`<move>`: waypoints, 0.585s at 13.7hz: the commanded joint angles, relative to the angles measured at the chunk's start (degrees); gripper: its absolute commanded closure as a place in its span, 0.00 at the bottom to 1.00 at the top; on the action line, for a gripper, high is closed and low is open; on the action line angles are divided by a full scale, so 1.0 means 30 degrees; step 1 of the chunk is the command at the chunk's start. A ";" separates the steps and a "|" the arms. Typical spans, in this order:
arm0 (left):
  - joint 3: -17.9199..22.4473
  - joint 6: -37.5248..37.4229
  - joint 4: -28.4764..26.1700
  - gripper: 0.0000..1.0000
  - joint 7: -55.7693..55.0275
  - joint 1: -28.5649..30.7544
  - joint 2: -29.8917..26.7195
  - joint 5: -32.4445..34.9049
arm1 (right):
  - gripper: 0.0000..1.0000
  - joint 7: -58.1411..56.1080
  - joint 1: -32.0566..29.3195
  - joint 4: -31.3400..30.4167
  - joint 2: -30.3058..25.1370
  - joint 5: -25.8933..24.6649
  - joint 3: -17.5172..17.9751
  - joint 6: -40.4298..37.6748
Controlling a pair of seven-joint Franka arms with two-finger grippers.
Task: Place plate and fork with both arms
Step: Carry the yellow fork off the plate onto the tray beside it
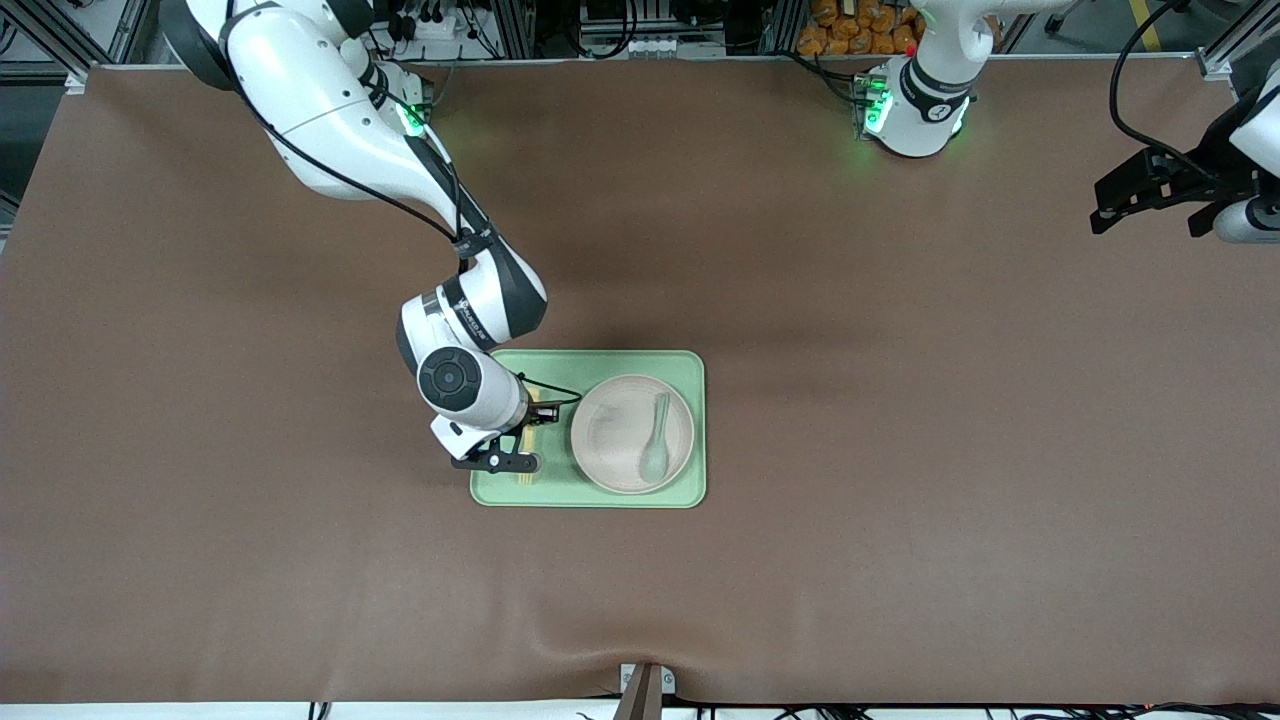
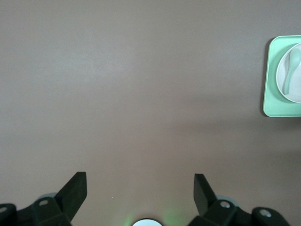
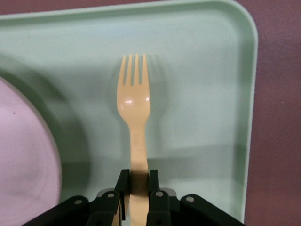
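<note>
Front view: the right end effector (image 1: pixel 522 452) is over the green tray (image 1: pixel 600 498), clamped on the fork (image 1: pixel 526 474); the plate (image 1: pixel 606 432) lies on the tray beside it with a green spoon (image 1: pixel 657 438) in it.
Left wrist view: the left end effector (image 2: pixel 140 188) waits, fingers (image 2: pixel 75 187) wide, above bare worktop (image 2: pixel 141 84).
Right wrist view: the fork's handle is pinched, tines over the tray floor, beside the plate.

We see even, soft light from overhead across the brown table (image 1: pixel 900 450), with no hard glare. A faint shadow band lies on the cloth beside the green tray (image 1: pixel 690 365), toward the left arm's end. In the right wrist view the fork (image 3: pixel 134 106) is sharp, carries a small highlight on its bowl, and casts a soft shadow onto the tray floor.
</note>
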 commanded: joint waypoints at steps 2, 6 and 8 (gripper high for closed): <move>-0.0054 -0.0123 0.0264 0.00 -0.0053 -0.0033 -0.0024 0.0369 | 0.81 -0.0050 -0.0055 -0.0730 -0.0517 0.0378 0.0126 0.0350; -0.0054 -0.0122 0.0264 0.00 -0.0139 -0.0062 -0.0024 0.0369 | 0.53 -0.0022 -0.0084 -0.0731 -0.0488 0.0378 0.0126 0.0350; -0.0054 -0.0123 0.0264 0.00 -0.0083 -0.0062 -0.0024 0.0369 | 0.40 0.0008 -0.0084 -0.0730 -0.0487 0.0378 0.0126 0.0350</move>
